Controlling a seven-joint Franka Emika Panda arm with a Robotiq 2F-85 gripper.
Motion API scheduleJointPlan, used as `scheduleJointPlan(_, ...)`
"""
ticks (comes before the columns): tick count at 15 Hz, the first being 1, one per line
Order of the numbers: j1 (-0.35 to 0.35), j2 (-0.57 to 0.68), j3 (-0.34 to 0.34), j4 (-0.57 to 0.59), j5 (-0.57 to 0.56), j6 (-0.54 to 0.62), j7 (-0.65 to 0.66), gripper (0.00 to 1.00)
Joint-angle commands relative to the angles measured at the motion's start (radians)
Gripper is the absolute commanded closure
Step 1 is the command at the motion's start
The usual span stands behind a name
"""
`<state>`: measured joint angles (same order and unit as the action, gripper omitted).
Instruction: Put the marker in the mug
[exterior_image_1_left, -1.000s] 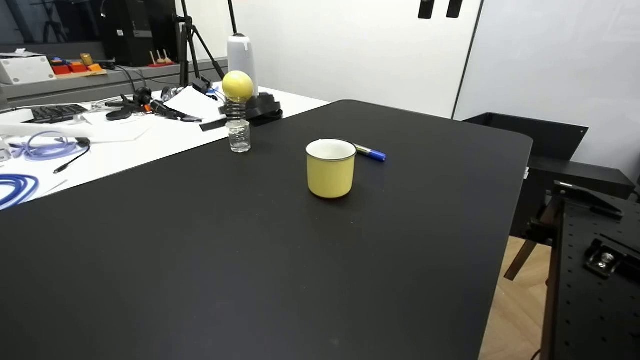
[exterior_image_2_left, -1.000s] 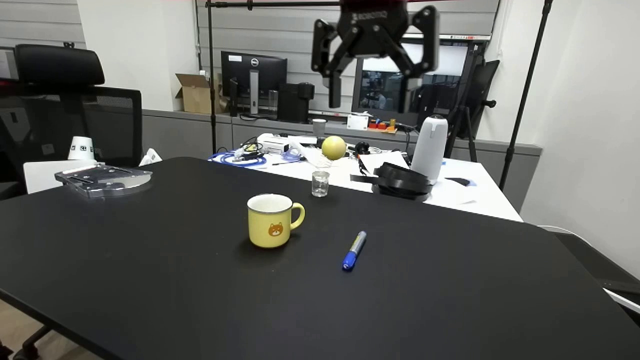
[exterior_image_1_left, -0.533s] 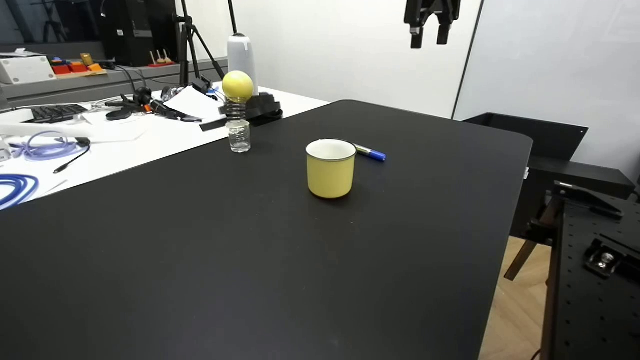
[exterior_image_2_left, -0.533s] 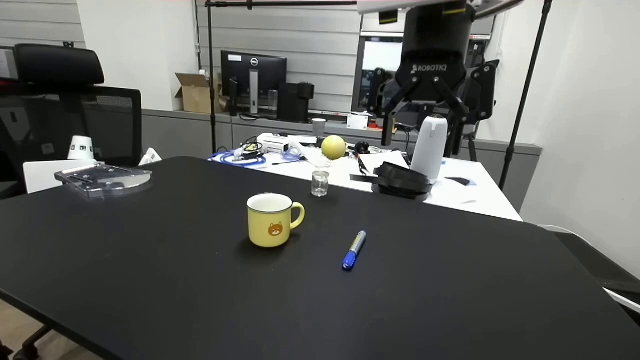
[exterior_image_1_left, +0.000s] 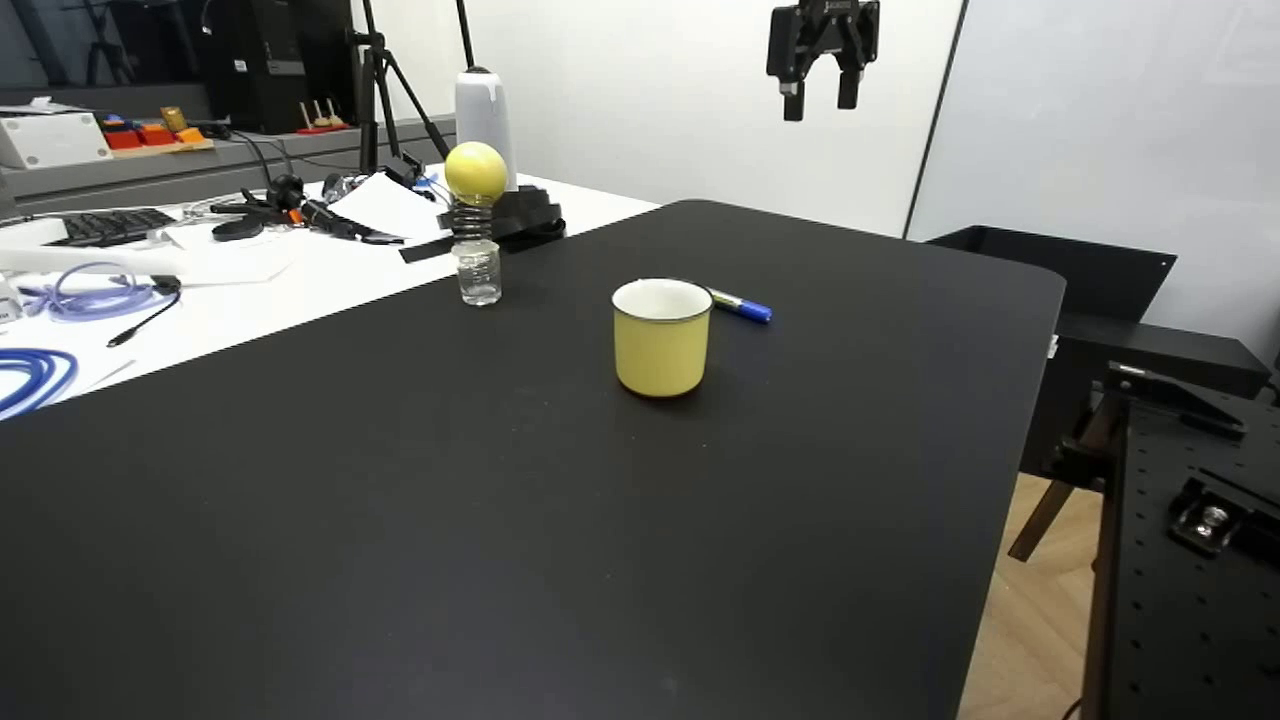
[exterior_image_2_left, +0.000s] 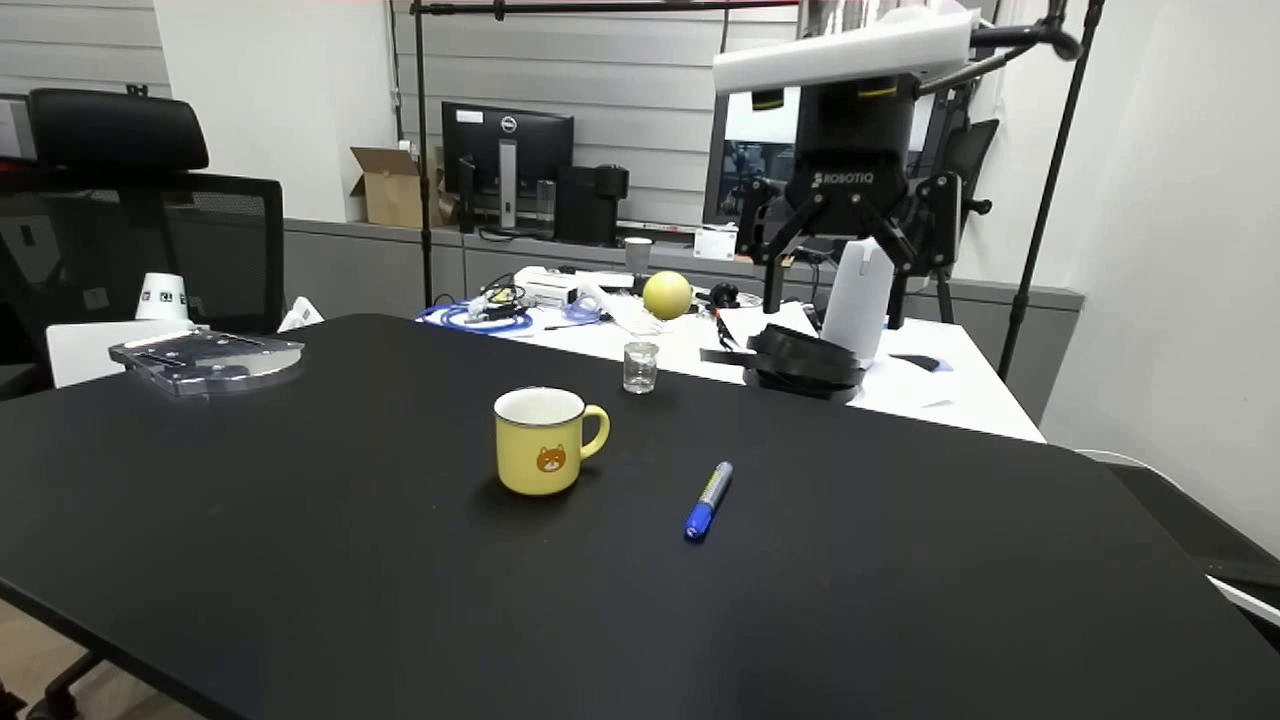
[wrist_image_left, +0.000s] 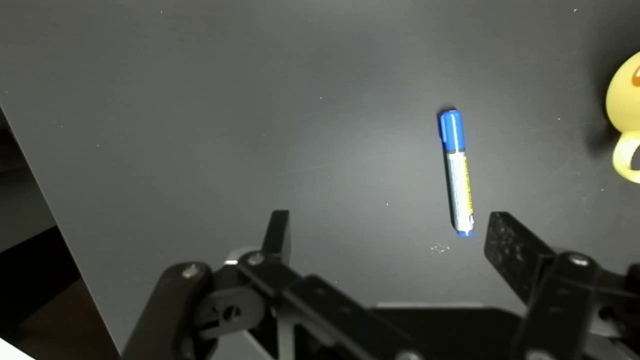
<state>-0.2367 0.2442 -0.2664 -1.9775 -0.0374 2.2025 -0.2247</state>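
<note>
The marker (exterior_image_2_left: 709, 501) lies flat on the black table, with a blue cap and a silver-and-yellow barrel. In an exterior view the marker (exterior_image_1_left: 745, 307) is partly hidden behind the mug (exterior_image_1_left: 660, 352). The yellow mug (exterior_image_2_left: 537, 445) stands upright with a bear face and a handle on the marker's side. My gripper (exterior_image_2_left: 834, 312) is open and empty, well above the table; it also shows in an exterior view (exterior_image_1_left: 820, 108). In the wrist view the marker (wrist_image_left: 457, 175) lies ahead of the gripper (wrist_image_left: 390, 215), nearer the right finger. The mug (wrist_image_left: 625, 95) is cut off at the right edge.
A clear glass (exterior_image_2_left: 640, 368) stands at the table's far edge; a yellow ball (exterior_image_1_left: 476, 173) shows above it. A clear plastic plate (exterior_image_2_left: 210, 360) lies at the table's left. A white table (exterior_image_1_left: 330, 270) behind holds cables, black straps (exterior_image_2_left: 800, 360) and a white device (exterior_image_2_left: 860, 290).
My gripper has come down in both exterior views, moving left in an exterior view and right, then slightly back left, in the matching other angle. It stays open. The marker and mug have not moved.
</note>
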Motion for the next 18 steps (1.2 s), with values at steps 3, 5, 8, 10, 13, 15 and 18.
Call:
scheduleJointPlan(3, -0.035, 0.131, 0.059, 0.081, 0.079, 0.121, -0.031, 0.0)
scheduleJointPlan(5, -0.04, 0.194, 0.083, 0.109, 0.091, 0.174, -0.05, 0.0)
scheduleJointPlan(8, -0.057, 0.291, 0.129, 0.163, 0.095, 0.183, -0.108, 0.0)
scheduleJointPlan(10, -0.059, 0.351, 0.155, 0.202, 0.075, 0.156, -0.14, 0.0)
scheduleJointPlan(13, -0.058, 0.426, 0.184, 0.263, 0.059, 0.113, -0.179, 0.0)
scheduleJointPlan(15, -0.059, 0.46, 0.194, 0.298, 0.054, 0.083, -0.196, 0.0)
scheduleJointPlan(18, -0.068, 0.496, 0.205, 0.342, 0.06, 0.026, -0.224, 0.0)
